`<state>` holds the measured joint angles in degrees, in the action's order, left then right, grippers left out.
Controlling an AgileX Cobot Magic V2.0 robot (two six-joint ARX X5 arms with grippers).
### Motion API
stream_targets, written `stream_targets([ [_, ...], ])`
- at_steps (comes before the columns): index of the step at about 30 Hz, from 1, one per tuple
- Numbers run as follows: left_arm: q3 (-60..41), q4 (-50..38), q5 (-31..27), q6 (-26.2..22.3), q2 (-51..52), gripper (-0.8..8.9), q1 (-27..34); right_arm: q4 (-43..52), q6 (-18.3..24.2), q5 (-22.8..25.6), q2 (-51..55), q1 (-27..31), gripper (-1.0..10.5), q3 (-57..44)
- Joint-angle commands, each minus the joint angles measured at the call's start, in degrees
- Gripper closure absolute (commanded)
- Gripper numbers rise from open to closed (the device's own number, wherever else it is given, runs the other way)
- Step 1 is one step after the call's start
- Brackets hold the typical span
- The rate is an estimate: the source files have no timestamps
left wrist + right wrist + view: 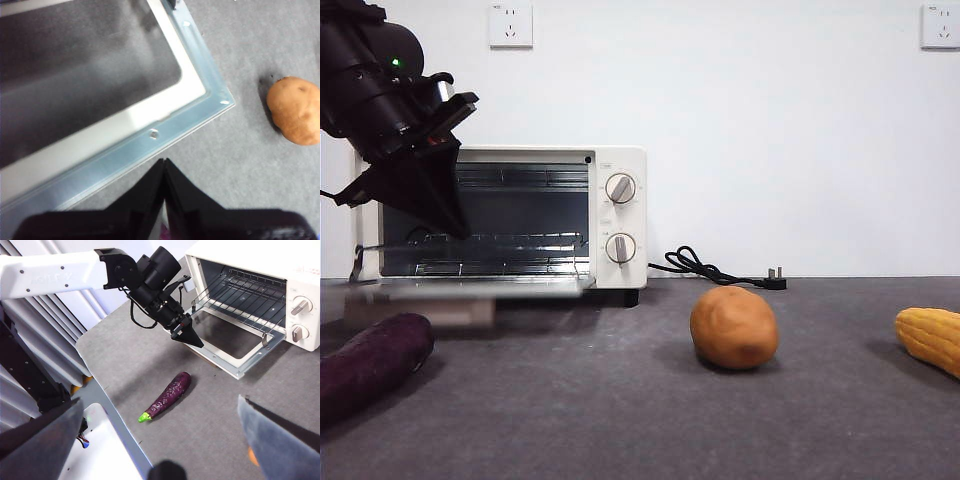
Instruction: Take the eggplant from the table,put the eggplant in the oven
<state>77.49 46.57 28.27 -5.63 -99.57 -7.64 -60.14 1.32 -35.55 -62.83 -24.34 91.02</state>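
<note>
While the eggplant lies on the grey table (white wall behind), the left fingers hover clenched, empty.

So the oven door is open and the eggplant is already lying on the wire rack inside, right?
Not quite. The oven door is open, but the eggplant lies on the table in front of it, as the right wrist view shows; the rack holds nothing.

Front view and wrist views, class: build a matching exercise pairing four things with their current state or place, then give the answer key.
1. dark purple eggplant
2. cream-white toaster oven
3. left gripper
4. round orange-brown potato

A. door open
B. lying on the table in front of the open oven door
C. jaws shut, above the oven door
D. between oven and corn cob

Pairs: 1-B, 2-A, 3-C, 4-D
</note>
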Motion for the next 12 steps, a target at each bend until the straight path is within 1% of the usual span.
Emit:
stream_targets([
  [1,-0.02,0.09,0.46,-1.07,-0.33,8.19,-0.17,0.39,0.22,0.02,-0.07,-0.09,3.8,0.26],
  [6,-0.02,-0.11,0.42,-2.10,2.16,8.19,0.07,0.20,0.17,0.02,-0.28,-0.09,3.8,0.26],
  [10,-0.02,-1.84,0.44,-1.90,7.26,8.19,0.11,-0.48,-1.33,0.02,-1.22,-0.09,3.8,0.26],
  [12,-0.02,-2.60,0.39,-1.38,10.73,8.19,0.22,-1.22,-1.33,0.00,-2.01,-0.13,3.8,0.26],
])
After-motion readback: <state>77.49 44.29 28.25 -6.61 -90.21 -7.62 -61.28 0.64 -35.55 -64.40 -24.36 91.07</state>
